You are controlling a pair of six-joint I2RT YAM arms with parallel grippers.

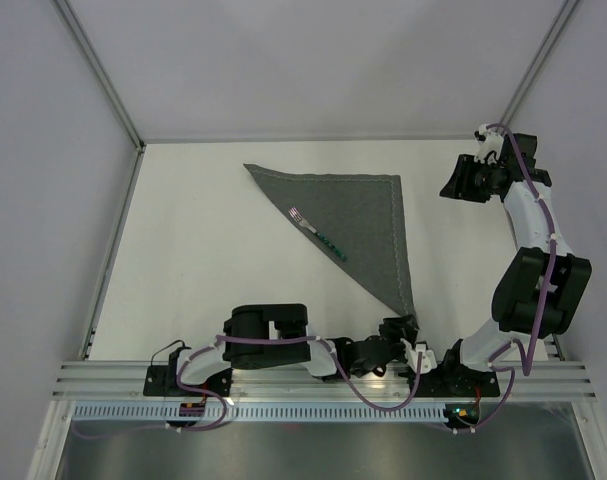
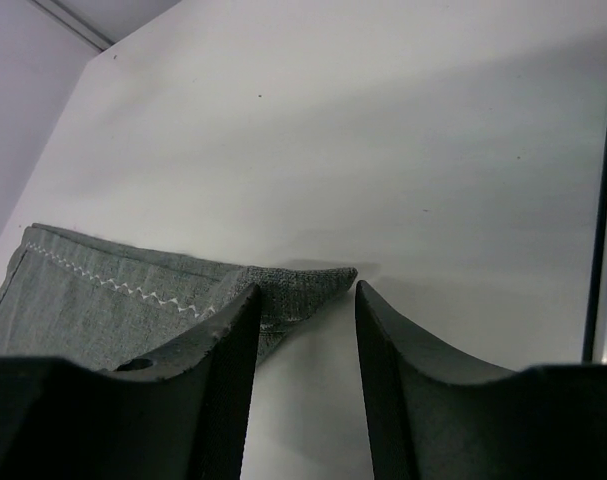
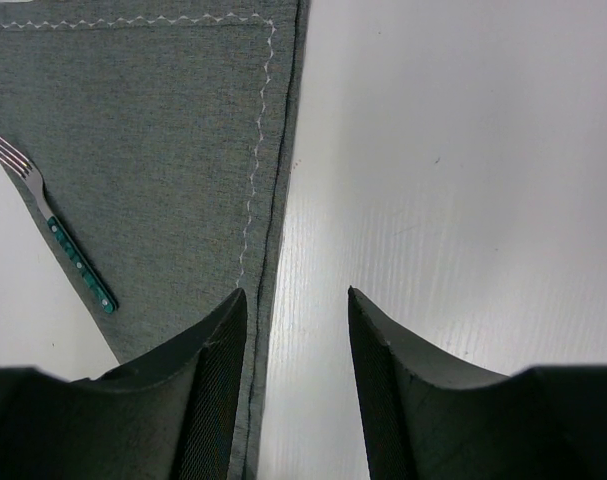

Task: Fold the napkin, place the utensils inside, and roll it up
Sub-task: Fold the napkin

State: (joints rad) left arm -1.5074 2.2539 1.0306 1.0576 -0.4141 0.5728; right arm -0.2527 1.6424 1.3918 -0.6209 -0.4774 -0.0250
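Note:
The dark grey napkin [image 1: 358,215] lies folded into a triangle, its long point reaching toward the near edge. One utensil, a fork [image 1: 318,233] with a green handle, rests along the napkin's diagonal folded edge. My left gripper [image 1: 403,325] sits low at the near point of the cloth. In the left wrist view the napkin [image 2: 103,300] ends in a corner tip lying between the fingertips of the left gripper [image 2: 305,288], whose jaws stand apart. My right gripper [image 1: 461,185] hangs open at the far right. In the right wrist view the right gripper [image 3: 296,292] is above the hem of the napkin [image 3: 143,130], with the fork [image 3: 58,230] to the left.
The white table [image 1: 203,260] is fenced by pale walls on the left, far and right sides. An aluminium rail [image 1: 323,378] carrying the arm bases runs along the near edge. The table's right edge [image 2: 595,250] shows in the left wrist view.

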